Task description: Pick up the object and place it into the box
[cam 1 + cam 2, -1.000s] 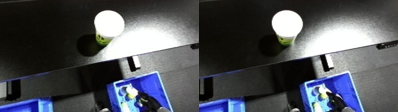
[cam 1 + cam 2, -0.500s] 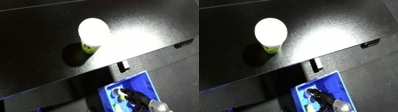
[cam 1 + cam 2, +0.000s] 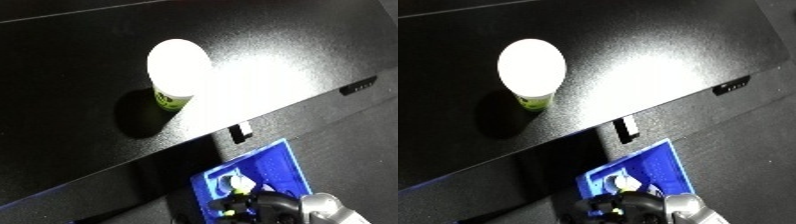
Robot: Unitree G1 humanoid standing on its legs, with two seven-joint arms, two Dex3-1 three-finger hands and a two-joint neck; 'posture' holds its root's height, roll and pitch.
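White-lidded cup (image 3: 178,70) at 11 o'clock, untouched; our right hand (image 3: 631,209) over blue bin (image 3: 286,165), grip unreadable; approach cup from above.

Black tabletop (image 3: 80,55) filling the upper part of both views, edge running on a slant from lower left to upper right. Bright patch of glare (image 3: 638,75) near its middle, everything else dim. Dark textured floor (image 3: 355,125) below the edge. Small pale bracket (image 3: 626,129) fixed under that edge.
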